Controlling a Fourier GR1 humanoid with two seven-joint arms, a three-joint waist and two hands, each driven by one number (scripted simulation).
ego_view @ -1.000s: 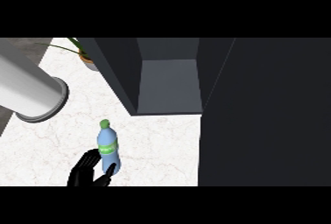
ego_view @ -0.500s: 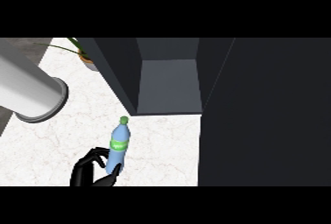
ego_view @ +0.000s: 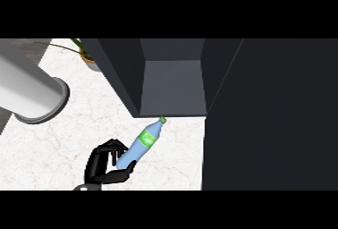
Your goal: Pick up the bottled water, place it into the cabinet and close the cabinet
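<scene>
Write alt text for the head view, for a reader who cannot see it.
The left hand holds the bottled water tilted, green cap pointing at the open dark cabinet, above a white counter. A potted plant stands behind.

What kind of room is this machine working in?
Probably a kitchen: a white marble-look counter, an open dark cabinet with a bare shelf, and a potted plant at the back.

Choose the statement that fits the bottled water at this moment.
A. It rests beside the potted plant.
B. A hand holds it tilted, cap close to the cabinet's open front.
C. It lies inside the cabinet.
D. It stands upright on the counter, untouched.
B: the left hand has its fingers curled round the bottled water, which tilts with its green cap at the front edge of the cabinet, not yet inside.
</scene>
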